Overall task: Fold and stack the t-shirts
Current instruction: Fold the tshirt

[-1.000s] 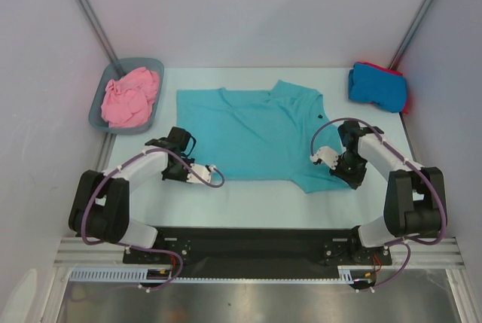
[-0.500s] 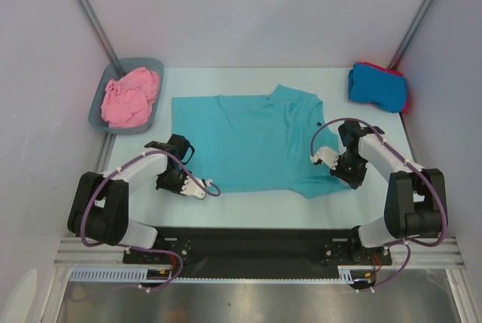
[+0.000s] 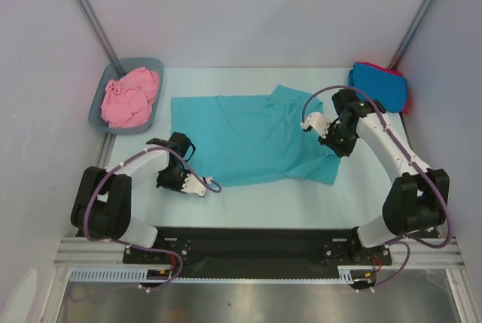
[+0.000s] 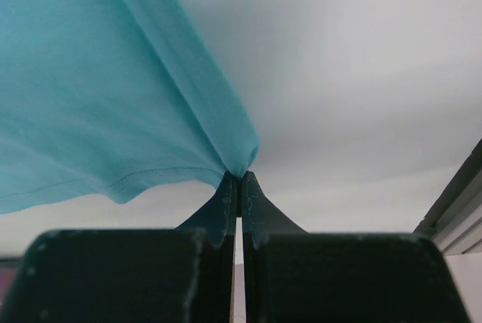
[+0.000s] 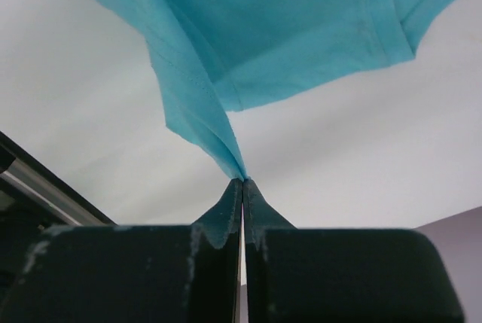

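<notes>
Shows the teal t-shirt (image 3: 248,135) at centre frame on the desk (image 3: 256,206), near edge pinched at both ends. Clamps the lower-left corner in the left claw (image 4: 239,180), shut on cloth; clamps the right corner in the right claw (image 5: 242,181), likewise shut. Since a second ago, carries that corner from lower right toward upper right, nearer the folded blue t-shirt (image 3: 376,86). Looks like a fold beginning; leaves the pink t-shirt (image 3: 129,97) bundled in the tub (image 3: 96,112)
</notes>
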You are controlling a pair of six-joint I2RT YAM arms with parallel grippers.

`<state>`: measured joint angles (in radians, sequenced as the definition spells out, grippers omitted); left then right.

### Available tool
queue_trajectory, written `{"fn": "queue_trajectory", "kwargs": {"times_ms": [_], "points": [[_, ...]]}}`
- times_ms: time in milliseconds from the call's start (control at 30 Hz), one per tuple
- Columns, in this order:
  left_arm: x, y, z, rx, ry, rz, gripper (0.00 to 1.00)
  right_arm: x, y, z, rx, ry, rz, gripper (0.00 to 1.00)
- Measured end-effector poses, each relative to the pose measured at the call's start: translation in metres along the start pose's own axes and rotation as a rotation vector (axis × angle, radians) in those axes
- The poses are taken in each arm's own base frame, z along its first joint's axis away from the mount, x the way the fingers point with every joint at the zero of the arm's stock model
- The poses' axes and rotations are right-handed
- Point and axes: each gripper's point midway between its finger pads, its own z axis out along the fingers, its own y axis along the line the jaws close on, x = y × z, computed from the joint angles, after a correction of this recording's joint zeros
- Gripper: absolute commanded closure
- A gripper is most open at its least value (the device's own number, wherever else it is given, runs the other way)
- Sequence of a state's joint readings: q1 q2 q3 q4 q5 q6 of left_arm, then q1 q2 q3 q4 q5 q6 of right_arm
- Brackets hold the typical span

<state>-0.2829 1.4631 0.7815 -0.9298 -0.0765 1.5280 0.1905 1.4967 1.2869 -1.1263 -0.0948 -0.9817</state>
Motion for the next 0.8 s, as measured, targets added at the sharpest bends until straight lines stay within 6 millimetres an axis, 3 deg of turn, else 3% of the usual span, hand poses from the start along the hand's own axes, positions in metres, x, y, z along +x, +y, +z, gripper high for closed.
{"fn": "queue_trajectory", "kwargs": {"times_ms": [133,333,567,800], "points": [[0.000,0.004,-0.002,-0.009,0.000,-0.006,1.00,-0.004,0.011,0.006,-0.025,0.008,-0.020,1.00],[0.000,0.006,-0.002,-0.017,0.002,-0.014,1.00,0.006,0.019,0.020,-0.040,0.044,-0.020,1.00],[0.005,0.014,-0.002,-0.038,0.005,-0.060,1.00,0.020,0.007,0.031,-0.013,0.068,0.014,1.00],[0.013,0.037,-0.017,-0.096,-0.009,-0.137,1.00,0.027,-0.008,0.039,0.016,0.077,0.048,1.00]]}}
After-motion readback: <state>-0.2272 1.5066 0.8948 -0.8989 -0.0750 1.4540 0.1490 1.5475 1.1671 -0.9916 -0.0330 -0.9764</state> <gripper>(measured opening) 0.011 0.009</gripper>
